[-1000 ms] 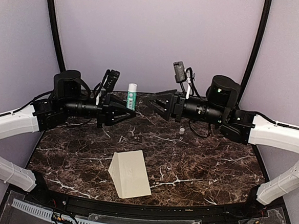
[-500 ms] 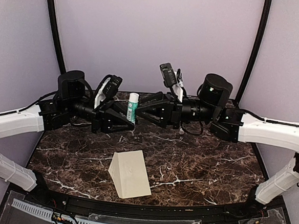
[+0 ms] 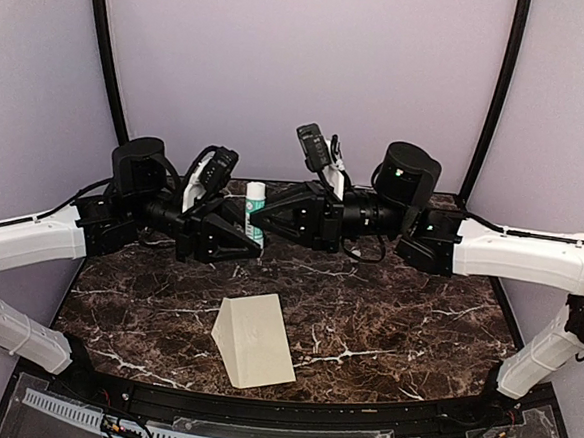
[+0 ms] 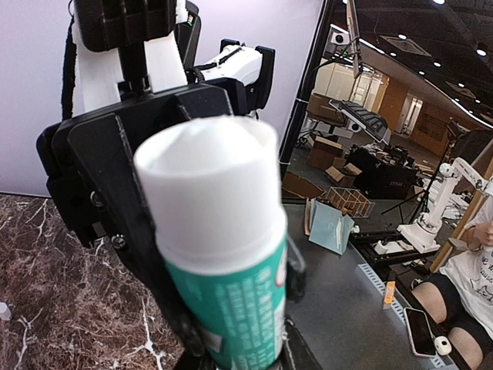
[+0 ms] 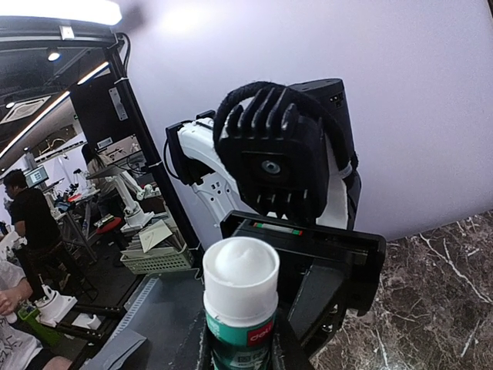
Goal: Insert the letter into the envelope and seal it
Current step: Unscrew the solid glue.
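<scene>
Top external: envelope (image 3: 254,339), green-labelled glue stick (image 3: 256,208)

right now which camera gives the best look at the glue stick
left wrist: the glue stick fills the frame, white cap and teal printed label up close, base cut off. right wrist shows it smaller, cap and upper label only. top external shows it tiny and partly hidden.

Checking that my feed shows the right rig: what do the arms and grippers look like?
Both arms match: white shells on the lower links of the left arm and right arm, then black round joint housings. The left gripper and right gripper are black and triangular, each topped by a black camera on a white bracket with black cables.
</scene>
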Motion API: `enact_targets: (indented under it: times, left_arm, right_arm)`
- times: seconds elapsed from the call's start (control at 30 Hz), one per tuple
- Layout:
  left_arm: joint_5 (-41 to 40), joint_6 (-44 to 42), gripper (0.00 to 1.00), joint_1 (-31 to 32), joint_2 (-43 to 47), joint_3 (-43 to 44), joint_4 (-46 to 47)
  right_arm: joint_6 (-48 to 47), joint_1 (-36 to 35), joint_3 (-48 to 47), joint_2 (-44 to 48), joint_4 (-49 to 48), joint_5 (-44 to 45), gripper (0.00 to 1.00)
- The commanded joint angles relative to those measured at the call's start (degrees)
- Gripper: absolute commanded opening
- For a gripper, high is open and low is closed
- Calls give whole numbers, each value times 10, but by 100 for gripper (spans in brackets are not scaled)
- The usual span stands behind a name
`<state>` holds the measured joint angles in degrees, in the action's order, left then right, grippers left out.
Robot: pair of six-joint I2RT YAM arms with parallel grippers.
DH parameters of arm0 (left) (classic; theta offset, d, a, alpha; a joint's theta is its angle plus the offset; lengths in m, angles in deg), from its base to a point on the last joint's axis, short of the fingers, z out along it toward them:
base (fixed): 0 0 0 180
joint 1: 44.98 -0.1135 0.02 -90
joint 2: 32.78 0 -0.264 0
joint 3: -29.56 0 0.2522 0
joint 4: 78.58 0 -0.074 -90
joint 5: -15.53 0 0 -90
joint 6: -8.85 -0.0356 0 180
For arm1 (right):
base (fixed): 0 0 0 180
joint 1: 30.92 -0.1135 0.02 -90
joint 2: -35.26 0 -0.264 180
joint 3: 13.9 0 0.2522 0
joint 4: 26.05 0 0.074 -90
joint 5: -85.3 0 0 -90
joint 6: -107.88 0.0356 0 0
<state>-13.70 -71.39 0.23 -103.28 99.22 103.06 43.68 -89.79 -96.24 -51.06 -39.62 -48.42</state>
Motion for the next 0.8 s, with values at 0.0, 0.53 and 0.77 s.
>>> enact_targets:
  times: [0.0, 0.53, 0.77]
  left_arm:
    - [-56, -25, 0, -1, 17, 4, -6]
    - [-363, -62, 0, -2, 51, -1, -73]
    - [-167, -74, 0, -1, 35, 9, -58]
  right_arm:
    - [7, -9, -7, 15, -30, -7, 7]
    - [-60, -47, -29, 14, 72, 194, 1]
    - [-57, -43, -22, 30, 57, 160, 35]
